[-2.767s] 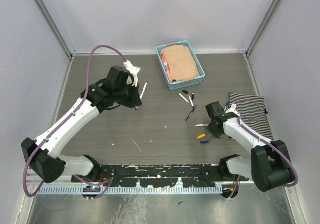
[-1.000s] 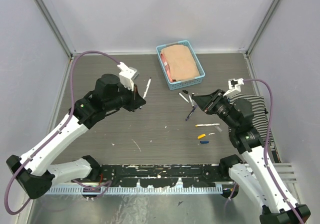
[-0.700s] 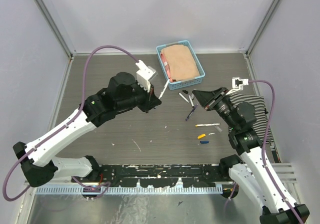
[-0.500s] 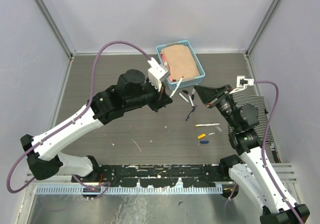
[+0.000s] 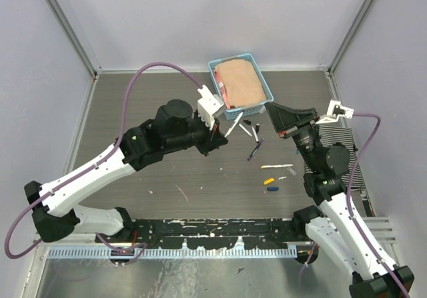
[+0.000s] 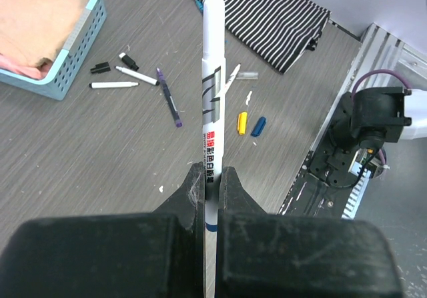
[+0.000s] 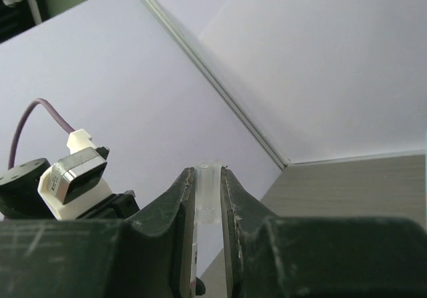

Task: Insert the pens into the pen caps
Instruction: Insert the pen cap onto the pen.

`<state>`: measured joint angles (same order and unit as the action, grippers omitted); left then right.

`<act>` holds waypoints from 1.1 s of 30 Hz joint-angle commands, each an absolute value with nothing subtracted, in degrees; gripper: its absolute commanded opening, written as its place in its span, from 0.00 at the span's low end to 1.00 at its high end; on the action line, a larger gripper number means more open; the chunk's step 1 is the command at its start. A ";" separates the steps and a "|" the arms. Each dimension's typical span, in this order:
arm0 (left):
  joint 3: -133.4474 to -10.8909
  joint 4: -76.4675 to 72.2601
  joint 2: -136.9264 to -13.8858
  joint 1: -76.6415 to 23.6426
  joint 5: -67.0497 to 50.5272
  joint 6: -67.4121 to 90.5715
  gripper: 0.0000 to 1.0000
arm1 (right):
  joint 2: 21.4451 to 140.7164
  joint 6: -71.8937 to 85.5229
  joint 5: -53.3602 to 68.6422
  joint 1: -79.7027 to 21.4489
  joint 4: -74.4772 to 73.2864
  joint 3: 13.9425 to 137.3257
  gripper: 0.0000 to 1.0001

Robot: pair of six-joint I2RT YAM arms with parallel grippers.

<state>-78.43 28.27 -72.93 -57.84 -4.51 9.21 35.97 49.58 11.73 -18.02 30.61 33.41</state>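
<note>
My left gripper (image 5: 222, 135) is shut on a white pen (image 5: 233, 123) and holds it above the table, tip pointing to the right arm. In the left wrist view the pen (image 6: 212, 78) stands straight out from the shut jaws (image 6: 211, 178). My right gripper (image 5: 273, 117) is raised beside the basket and shut on a clear pen cap (image 7: 207, 198), with its fingers (image 7: 208, 175) pointing at the left arm. On the table lie a yellow cap (image 5: 269, 180), a blue cap (image 5: 273, 189), a white pen (image 5: 277, 167), a dark pen (image 5: 255, 149) and more white pens (image 5: 248, 130).
A blue basket (image 5: 217, 91) with a peach cloth stands at the back middle. A striped cloth (image 5: 347, 158) lies at the right edge. Small black caps (image 6: 100, 67) lie by the basket. The walls close in the table on three sides.
My left arm has carried the white pen from the left of the table rightward to the basket's front. My right arm has risen from the caps, its gripper now lifted and pointing left.
</note>
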 commanded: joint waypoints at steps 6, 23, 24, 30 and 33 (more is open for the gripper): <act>-78.10 26.63 -70.05 -58.72 -6.56 6.78 0.00 | 40.81 50.17 7.37 -24.28 48.18 32.69 0.00; -77.84 26.40 -69.96 -58.72 -8.00 6.41 0.00 | 44.98 48.69 4.75 -29.96 52.00 33.05 0.00; -77.81 26.39 -69.93 -58.79 -8.00 6.41 0.00 | 45.00 48.69 4.67 -30.06 51.84 32.98 0.00; -77.71 26.35 -69.79 -58.75 -7.23 6.20 0.00 | 44.75 48.51 4.48 -30.41 50.94 32.60 0.00; -77.70 26.38 -69.70 -58.78 -6.65 6.21 0.00 | 44.03 48.30 4.16 -30.50 50.38 32.38 0.00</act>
